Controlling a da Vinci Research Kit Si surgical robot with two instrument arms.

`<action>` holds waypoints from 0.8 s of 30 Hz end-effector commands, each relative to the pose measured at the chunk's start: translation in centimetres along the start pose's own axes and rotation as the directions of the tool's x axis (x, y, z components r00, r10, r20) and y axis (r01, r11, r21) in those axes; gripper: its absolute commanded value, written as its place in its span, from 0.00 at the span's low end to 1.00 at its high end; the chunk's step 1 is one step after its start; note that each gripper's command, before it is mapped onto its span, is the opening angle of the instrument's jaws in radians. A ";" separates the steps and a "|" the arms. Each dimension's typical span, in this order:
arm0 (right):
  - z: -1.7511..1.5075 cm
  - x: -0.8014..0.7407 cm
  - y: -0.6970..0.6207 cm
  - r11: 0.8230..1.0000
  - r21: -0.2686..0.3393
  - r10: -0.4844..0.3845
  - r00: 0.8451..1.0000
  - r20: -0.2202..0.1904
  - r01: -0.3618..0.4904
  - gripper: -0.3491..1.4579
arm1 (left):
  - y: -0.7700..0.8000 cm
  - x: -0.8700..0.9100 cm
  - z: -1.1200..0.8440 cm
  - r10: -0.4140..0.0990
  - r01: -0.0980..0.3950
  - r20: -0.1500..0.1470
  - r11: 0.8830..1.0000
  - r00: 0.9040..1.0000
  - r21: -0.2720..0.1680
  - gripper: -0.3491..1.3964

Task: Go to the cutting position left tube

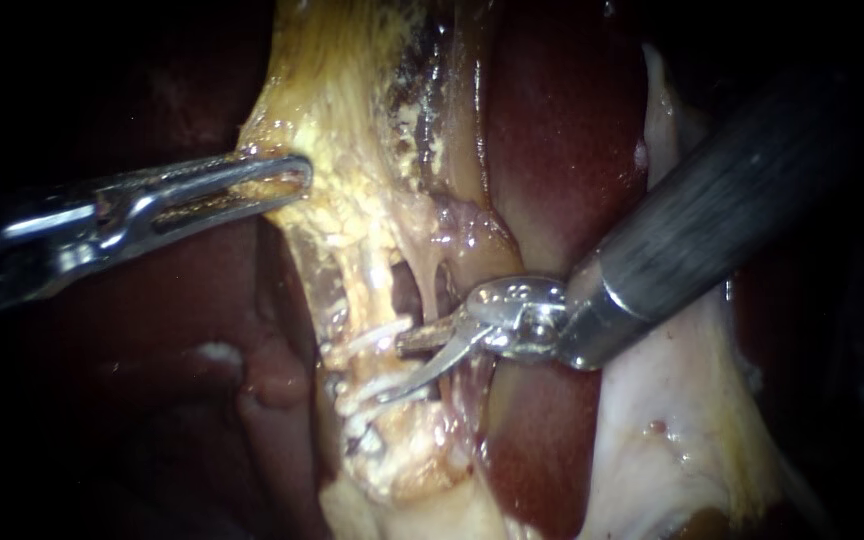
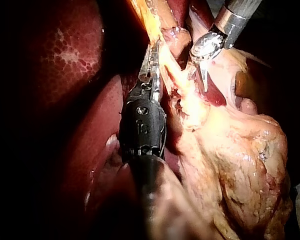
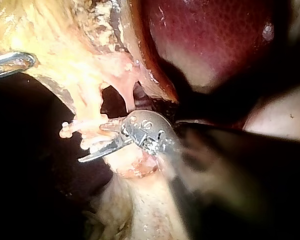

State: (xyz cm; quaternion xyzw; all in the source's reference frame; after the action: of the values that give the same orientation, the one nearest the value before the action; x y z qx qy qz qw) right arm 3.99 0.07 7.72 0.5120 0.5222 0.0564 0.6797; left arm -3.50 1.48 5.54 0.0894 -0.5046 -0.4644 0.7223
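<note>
Left tube [image 1: 370,362] sits beside right instrument's [image 1: 392,370] parted blades.

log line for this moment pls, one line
step: approach cutting position | left instrument: shut on yellow tissue | right instrument: open, beside clips on tube
</note>
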 end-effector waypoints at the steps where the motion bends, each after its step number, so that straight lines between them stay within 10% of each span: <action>1: 0.03 -0.01 0.01 1.000 0.000 0.000 1.000 0.002 0.000 0.86 | 0.01 0.01 0.01 0.000 0.000 0.004 1.000 1.000 0.002 0.00; 24: 0.23 0.04 0.20 0.995 0.045 0.095 0.994 -0.060 -0.093 0.80 | 0.02 0.16 0.19 0.008 -0.008 -0.014 1.000 1.000 -0.010 0.00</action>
State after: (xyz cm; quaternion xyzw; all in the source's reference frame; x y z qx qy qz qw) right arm 4.28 0.04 7.83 0.5491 0.5190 0.0934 0.6484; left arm -3.64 1.43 5.74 0.0869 -0.4976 -0.4635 0.7280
